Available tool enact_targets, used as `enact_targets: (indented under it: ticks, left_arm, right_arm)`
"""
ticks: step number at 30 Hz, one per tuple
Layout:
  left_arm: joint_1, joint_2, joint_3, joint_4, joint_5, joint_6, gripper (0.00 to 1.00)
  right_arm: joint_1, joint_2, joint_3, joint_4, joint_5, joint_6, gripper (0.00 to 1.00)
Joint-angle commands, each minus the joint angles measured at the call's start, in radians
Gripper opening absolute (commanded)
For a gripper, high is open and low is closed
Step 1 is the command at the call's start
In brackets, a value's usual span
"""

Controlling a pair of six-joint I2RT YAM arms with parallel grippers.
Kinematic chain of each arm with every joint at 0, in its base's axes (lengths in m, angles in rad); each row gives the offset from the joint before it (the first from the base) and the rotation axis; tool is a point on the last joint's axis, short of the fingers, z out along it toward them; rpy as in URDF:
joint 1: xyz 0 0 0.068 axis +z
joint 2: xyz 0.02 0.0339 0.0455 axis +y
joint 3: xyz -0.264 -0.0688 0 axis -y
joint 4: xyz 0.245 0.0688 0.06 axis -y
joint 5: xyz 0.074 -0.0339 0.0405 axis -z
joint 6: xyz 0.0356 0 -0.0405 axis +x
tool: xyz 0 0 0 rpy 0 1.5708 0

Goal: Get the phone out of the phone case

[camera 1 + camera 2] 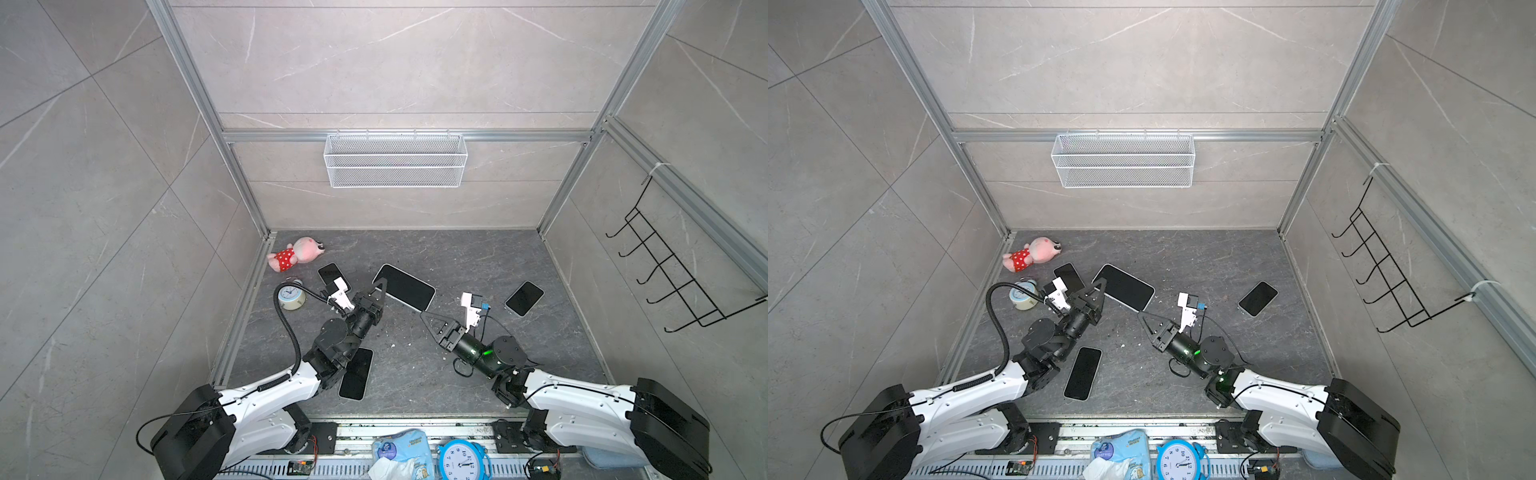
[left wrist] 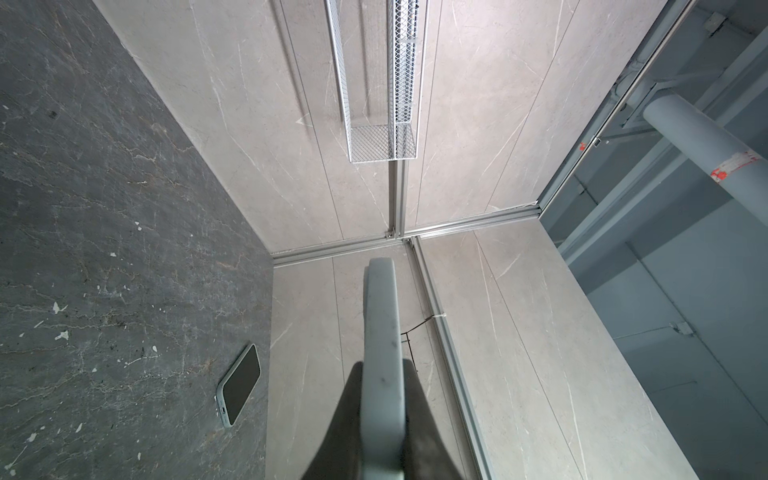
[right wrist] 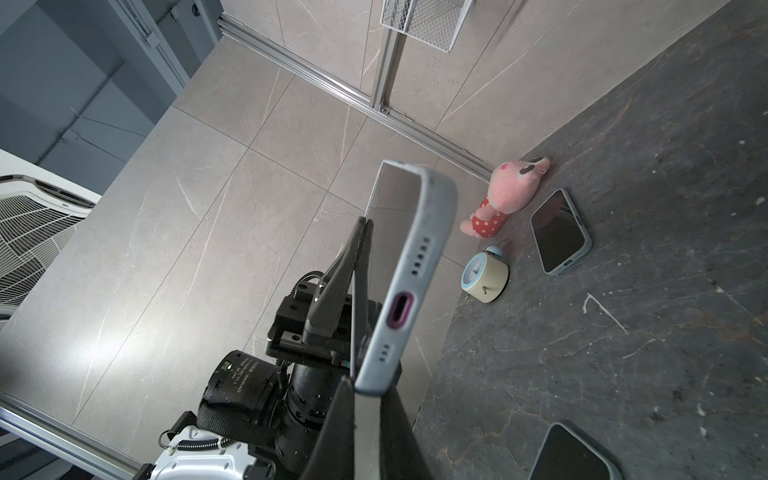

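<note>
left fingers (image 2: pixel 347 424): clamping shut on one end of the phone case (image 2: pixel 382 332), phone inside; left gripper (image 1: pixel 379 286) holding it up off the bench, tilted.
right fingers (image 3: pixel 328 440): narrowed almost together, right gripper (image 1: pixel 424 313) sitting at the case's opposite corner by the charging port. Looking like a pinch on the case lip, but the contact itself is hidden.
phone (image 1: pixel 407 286): sitting fully in the case, dark screen facing up in both top views. Hanging between the two grippers over the middle of the bench, slightly toward the back edge.
progress: early stage, I'm judging. Pickup and second grip look done; no gap showing between case and phone anywhere.
left to do: peeling the case corner off, working the phone out, separating the two.
bench (image 1: pixel 457 374): dark veined stone, white flecks scattered around.
- spare phone (image 1: pixel 331 274) lying near the back-left
- spare phone (image 1: pixel 524 298) lying toward the right edge
- spare phone (image 1: pixel 356 374) lying near the front edge, partly under the left arm
- plush pig (image 1: pixel 296 253) lying in the back-left corner
- small clock (image 1: pixel 291 296) sitting by the left edge
room: grey tiled walls in an aluminium frame. Wire basket (image 1: pixel 395 160) hanging on the back wall, black hook rack (image 1: pixel 673 270) on the right wall.
</note>
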Motion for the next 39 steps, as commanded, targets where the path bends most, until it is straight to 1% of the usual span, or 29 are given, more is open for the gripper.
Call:
enact_targets:
  ticks: [1,5,9,14,20,21,23,24,26,27,28,30,33,38,39]
  left_arm:
    - [-0.001,-0.01,0.006,0.11,0.002,-0.008,0.0]
    - [-0.001,-0.01,0.004,0.108,0.0,-0.025,0.0]
    - [-0.001,-0.005,0.002,0.11,0.001,-0.066,0.0]
    - [-0.005,-0.005,-0.004,0.116,-0.007,-0.123,0.0]
    - [-0.018,-0.003,-0.001,0.124,-0.013,-0.125,0.0]
    - [-0.017,-0.009,-0.003,0.122,-0.018,-0.123,0.0]
    - [-0.017,-0.021,-0.005,0.115,-0.025,-0.112,0.0]
    - [-0.017,-0.028,-0.006,0.108,-0.029,-0.106,0.0]
    - [-0.017,-0.036,-0.008,0.1,-0.038,-0.098,0.0]
    - [-0.017,-0.037,-0.01,0.098,-0.041,-0.095,0.0]
    - [-0.016,-0.039,-0.012,0.1,-0.042,-0.093,0.0]
    - [-0.017,-0.044,-0.014,0.096,-0.044,-0.083,0.0]
    - [-0.016,-0.046,-0.014,0.09,-0.044,-0.079,0.0]
    - [-0.016,-0.042,-0.016,0.093,-0.039,-0.077,0.0]
    - [-0.017,-0.042,-0.016,0.094,-0.038,-0.077,0.0]
  right_arm:
    - [-0.011,0.015,-0.002,0.037,0.002,-0.001,0.04]
    - [-0.016,0.027,-0.002,0.039,-0.002,-0.007,0.0]
    - [-0.021,0.047,-0.002,0.04,-0.014,-0.036,0.0]
    - [-0.022,0.095,0.014,0.026,-0.037,-0.118,0.0]
    - [-0.023,0.151,0.032,0.051,-0.065,-0.166,0.0]
    - [-0.023,0.148,0.026,0.062,-0.076,-0.165,0.02]
    - [-0.023,0.132,0.01,0.073,-0.097,-0.157,0.21]
    - [-0.023,0.117,0.001,0.079,-0.107,-0.153,0.33]
    - [-0.023,0.077,-0.012,0.077,-0.129,-0.148,0.5]
    - [-0.024,0.054,-0.019,0.07,-0.136,-0.145,0.56]
    - [-0.023,0.034,-0.025,0.067,-0.14,-0.14,0.6]
    - [-0.024,-0.002,-0.044,0.067,-0.136,-0.12,0.63]
    - [-0.023,-0.019,-0.051,0.066,-0.125,-0.091,0.64]
    - [-0.033,0.021,-0.02,0.085,-0.127,-0.046,0.62]
    - [-0.038,0.032,-0.014,0.093,-0.133,-0.012,0.61]
